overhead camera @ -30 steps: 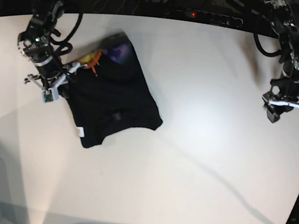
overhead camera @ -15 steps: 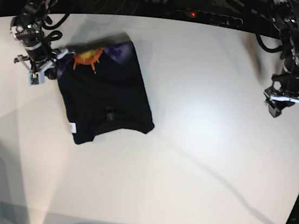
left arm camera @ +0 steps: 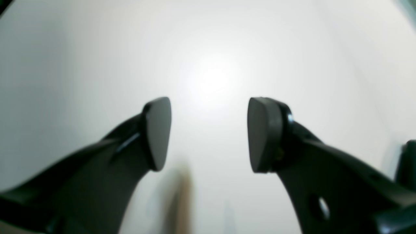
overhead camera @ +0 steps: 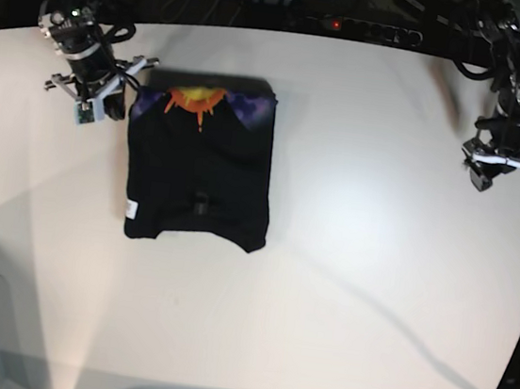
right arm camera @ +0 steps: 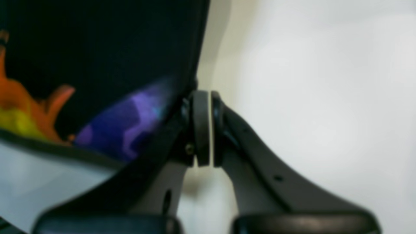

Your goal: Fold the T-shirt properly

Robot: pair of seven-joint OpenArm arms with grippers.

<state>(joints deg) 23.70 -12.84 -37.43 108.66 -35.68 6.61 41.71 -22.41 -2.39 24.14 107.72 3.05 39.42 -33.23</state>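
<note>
Left tool [left arm camera: 208, 135]: two dark fingertips [left arm camera: 157, 130] stand well apart, nothing between them. Beneath lies a plain white tabletop [left arm camera: 211, 48] with a bright glare patch. A blurred brownish streak shows near the lower edge.

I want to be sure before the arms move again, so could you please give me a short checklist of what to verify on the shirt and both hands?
1. T-shirt folded into a compact block on the table: ok.
2. Edges squared: not ok; the orange print and purple strip show along the far edge, and the near hem looks uneven.
3. Right hand state: shut, at the shirt's far corner; whether cloth is pinched, cannot tell.
4. Left hand free: ok; open, nothing between the fingers, over bare table.
5. Left hand clear of the shirt: ok; it hangs far to the side.
</note>
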